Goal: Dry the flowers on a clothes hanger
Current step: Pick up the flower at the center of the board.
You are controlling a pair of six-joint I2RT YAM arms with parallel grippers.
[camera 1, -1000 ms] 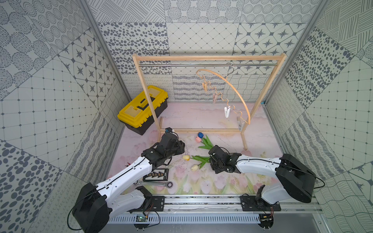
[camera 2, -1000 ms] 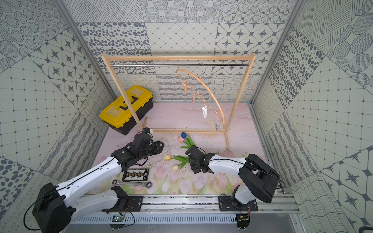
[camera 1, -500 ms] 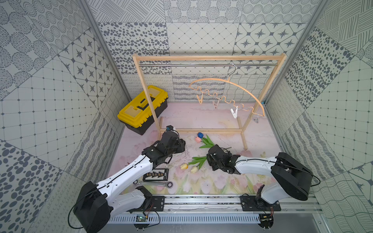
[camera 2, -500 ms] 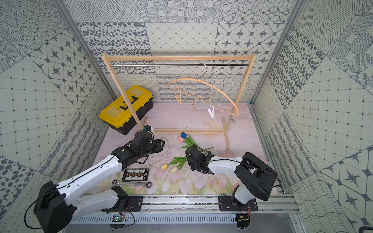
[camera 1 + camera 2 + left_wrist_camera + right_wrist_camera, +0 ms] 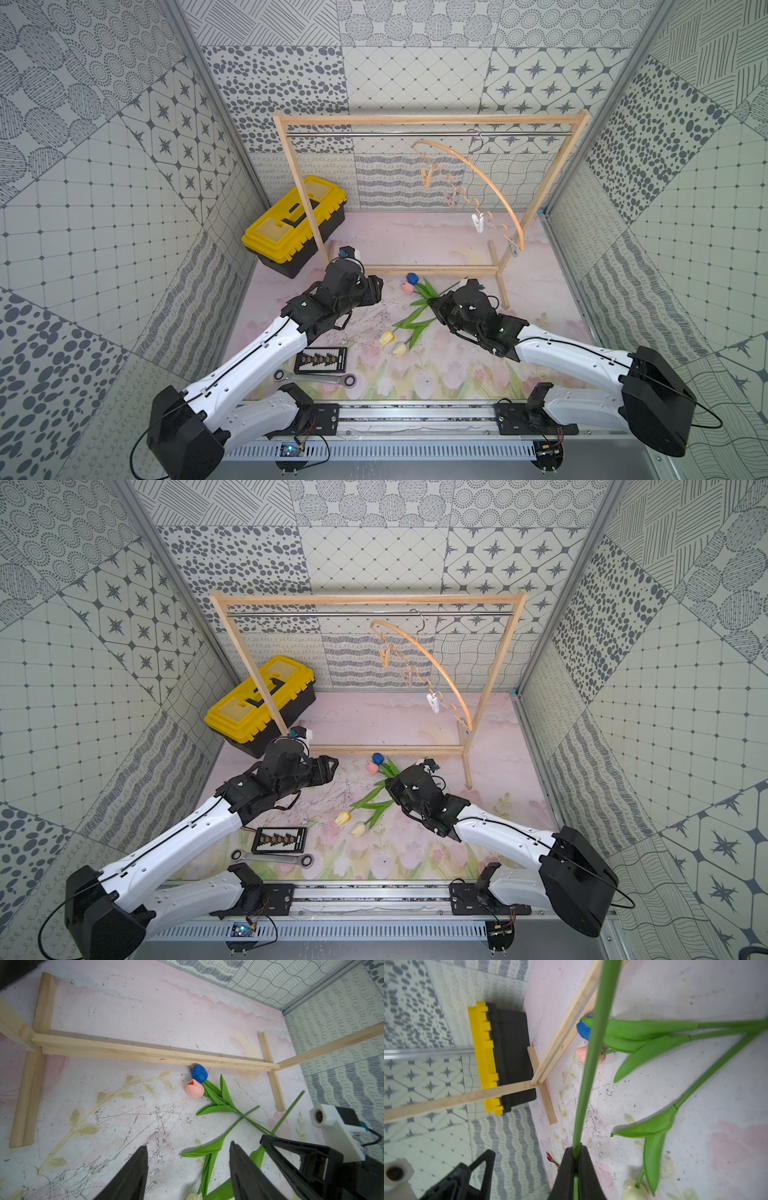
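Note:
The flowers lie on the mat: blue [image 5: 412,278] and pink [image 5: 406,287] heads by the frame's base bar, yellow [image 5: 386,337] and cream [image 5: 399,350] heads nearer the front. My right gripper [image 5: 576,1151] is shut on one green stem [image 5: 591,1059], and in both top views it [image 5: 433,308] sits over the crossing stems, where the yellow tulip's stem leads. My left gripper [image 5: 188,1145] hangs open over the mat just left of the flowers, holding nothing. The clothes hanger [image 5: 478,174] hangs by its hook from the steel rod, turned at a slant, with clothespins on its wavy bar.
The wooden frame [image 5: 432,120] stands across the back, its base bar [image 5: 145,1051] on the mat behind the flowers. A yellow toolbox [image 5: 295,224] sits at the back left. A black bit holder [image 5: 320,359] and a wrench [image 5: 316,377] lie front left. Thin lines mark the mat by the tulips.
The right gripper has shut on a stem, and the yellow and cream tulips have shifted on the mat. The left gripper has opened wider. The hanger has swung on the rod.

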